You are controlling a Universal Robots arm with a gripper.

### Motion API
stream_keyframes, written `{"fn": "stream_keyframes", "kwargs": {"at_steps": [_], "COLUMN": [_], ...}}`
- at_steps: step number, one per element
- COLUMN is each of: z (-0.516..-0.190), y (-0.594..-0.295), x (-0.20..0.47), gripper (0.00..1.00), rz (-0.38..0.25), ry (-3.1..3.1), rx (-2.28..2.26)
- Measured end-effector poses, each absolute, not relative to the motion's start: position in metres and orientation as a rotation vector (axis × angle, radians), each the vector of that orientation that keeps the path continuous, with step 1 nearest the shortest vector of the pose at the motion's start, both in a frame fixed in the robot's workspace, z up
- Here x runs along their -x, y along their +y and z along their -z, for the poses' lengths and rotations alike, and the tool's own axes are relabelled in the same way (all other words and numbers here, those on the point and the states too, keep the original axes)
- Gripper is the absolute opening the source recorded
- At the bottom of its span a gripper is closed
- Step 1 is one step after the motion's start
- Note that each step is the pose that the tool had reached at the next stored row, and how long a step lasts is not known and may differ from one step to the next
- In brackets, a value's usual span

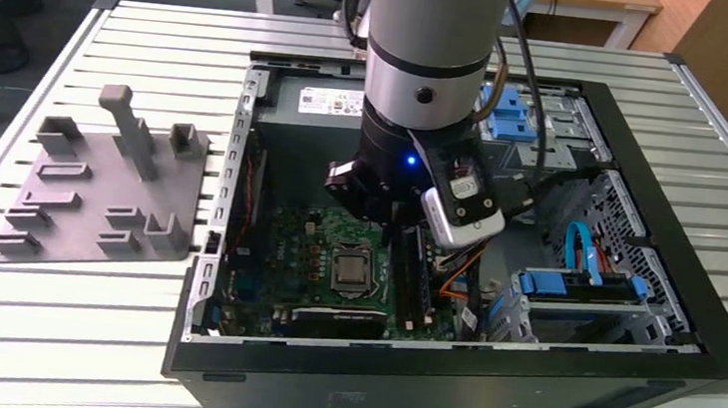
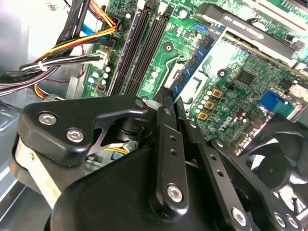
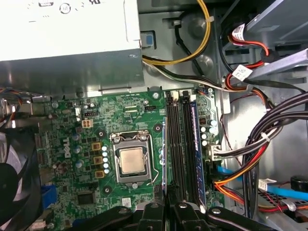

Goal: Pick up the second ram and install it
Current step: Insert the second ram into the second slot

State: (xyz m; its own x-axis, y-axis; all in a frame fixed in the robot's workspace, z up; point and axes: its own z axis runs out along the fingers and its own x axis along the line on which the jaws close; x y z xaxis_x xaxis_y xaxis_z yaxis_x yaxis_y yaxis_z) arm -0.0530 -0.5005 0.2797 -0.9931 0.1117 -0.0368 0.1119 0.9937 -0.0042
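Black case [image 1: 452, 398] holds green motherboard [image 3: 62, 144] | fingers [image 2: 165, 139] clamp blue second ram [image 2: 195, 62] by memory slots [image 3: 178, 144]

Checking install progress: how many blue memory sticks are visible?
2. One flat blue circuit-board stick stands on the green motherboard beside the cables; the second blue stick is pinched in the gripper above the board. More could be hidden.
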Motion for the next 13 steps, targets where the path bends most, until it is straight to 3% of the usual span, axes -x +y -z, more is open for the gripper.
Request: {"fn": "stream_keyframes", "kwargs": {"at_steps": [13], "z": [-0.2748], "y": [-0.5005], "x": [0.0528], "gripper": [0.14], "rz": [0.010], "ry": [3.100], "rx": [-0.174]}}
